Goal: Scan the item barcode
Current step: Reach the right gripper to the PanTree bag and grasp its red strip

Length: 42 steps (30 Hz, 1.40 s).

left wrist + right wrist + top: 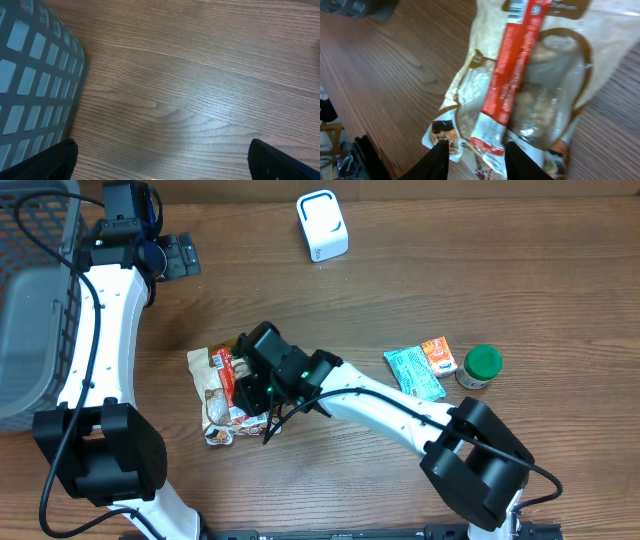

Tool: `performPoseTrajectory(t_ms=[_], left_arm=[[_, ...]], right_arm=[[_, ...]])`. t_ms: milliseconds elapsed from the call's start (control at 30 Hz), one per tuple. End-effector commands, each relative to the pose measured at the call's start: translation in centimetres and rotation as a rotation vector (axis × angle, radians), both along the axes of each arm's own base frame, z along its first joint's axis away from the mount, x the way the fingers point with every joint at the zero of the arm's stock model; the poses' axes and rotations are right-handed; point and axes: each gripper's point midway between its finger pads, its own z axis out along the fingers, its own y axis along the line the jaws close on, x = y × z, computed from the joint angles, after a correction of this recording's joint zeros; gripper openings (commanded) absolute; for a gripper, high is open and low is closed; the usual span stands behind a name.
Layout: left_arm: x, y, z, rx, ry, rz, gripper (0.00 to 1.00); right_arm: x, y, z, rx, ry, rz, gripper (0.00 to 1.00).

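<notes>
The wooden worktop [400, 290] stretches wide, with a grey mesh basket [30, 290] at its left edge. The snack bag [215, 395] lies flat left of centre, and a small white scanner [322, 225] sits well apart towards the back. The right jaws hover above the bag, narrowly apart; they do not pinch it yet. The left jaws gape wide over bare wood beside the basket.

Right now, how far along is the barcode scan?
Done: right gripper is at the snack bag. In hand: its jaws stand part open above the bag, flat on the table. Left to do: grip, lift, carry to the white scanner, show barcode. Left gripper open, by the basket.
</notes>
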Motion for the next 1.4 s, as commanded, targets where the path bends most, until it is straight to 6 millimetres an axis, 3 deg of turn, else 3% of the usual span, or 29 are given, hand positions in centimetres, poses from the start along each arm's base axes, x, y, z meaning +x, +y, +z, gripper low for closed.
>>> performPoseTrajectory(t_ms=[0,367,967,1167,1200,1367], left_arm=[[0.2,0.2,1.1,0.013,-0.023,-0.004,1.00],[0.2,0.2,1.1,0.013,-0.023,-0.004,1.00],[0.2,0.2,1.1,0.013,-0.023,-0.004,1.00],[0.2,0.2,1.1,0.013,-0.023,-0.004,1.00],[0.2,0.2,1.1,0.013,-0.023,-0.004,1.00],[0.2,0.2,1.0,0.013,-0.023,-0.004,1.00]], right_arm=[[-0.1,0.4,-2.0,-0.042,-0.022,-0.001,0.37],[-0.3,1.0,-4.6,-0.064,-0.015,0.007,0.37],[-0.1,1.4,-5.4,-0.078,-0.045,0.001,0.37],[-0.2,1.2,-7.1,-0.103,-0.027,0.002,0.37],[-0.3,1.2,-7.3,-0.106,-0.025,0.002,0.35],[-0.3,1.2,-7.1,-0.104,-0.025,0.002,0.10]])
